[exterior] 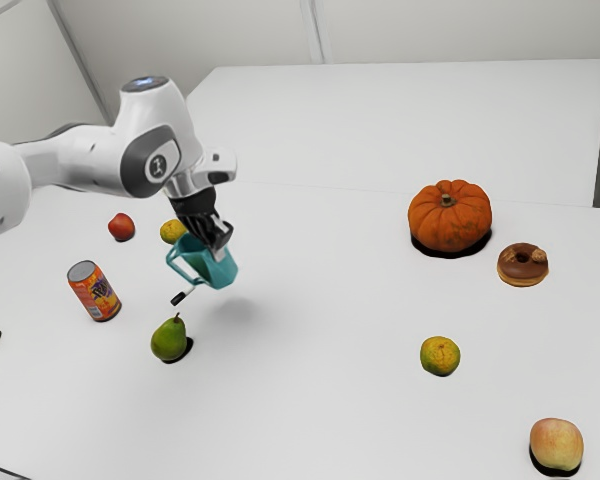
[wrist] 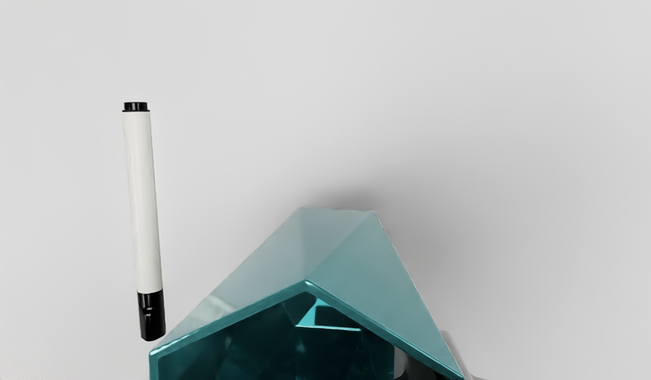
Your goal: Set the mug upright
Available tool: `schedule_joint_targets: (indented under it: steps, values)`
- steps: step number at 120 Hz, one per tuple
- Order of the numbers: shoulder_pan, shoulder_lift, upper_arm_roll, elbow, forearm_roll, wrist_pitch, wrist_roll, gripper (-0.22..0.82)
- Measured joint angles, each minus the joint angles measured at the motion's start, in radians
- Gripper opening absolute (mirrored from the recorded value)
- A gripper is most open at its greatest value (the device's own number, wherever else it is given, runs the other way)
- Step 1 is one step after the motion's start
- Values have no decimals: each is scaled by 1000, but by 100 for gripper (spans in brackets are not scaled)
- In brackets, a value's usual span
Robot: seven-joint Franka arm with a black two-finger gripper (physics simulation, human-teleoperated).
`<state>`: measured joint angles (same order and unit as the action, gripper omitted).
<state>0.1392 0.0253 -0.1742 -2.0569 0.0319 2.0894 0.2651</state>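
One teal mug (exterior: 220, 270) is held above the table (exterior: 310, 400), its soft shadow being cast on the surface below and apart from it. The tool (exterior: 218, 246) is clamped on the mug's wall near the rim. The mouth is turned upward toward the tool, while the narrower base is pointed down and away; the long axis is leaned off vertical, the foot apparently carried toward the exterior view's right, and the handle (exterior: 178, 270) is set on that view's left. The step in hand is judged to be the righting of the mug in the air: the remaining lean should be taken out, and the base lowered flat before release. Near it lie a marker (wrist: 142, 200) and a pear (exterior: 169, 340), which should be avoided; a soda can (exterior: 95, 290) is stood farther toward the exterior view's left.
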Motion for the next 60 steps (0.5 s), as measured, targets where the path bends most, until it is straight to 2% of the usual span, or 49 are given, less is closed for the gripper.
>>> schedule_joint_targets:
  steps: [60]
  values:
    - [55,21,1,-88,59,102,-135,-18]
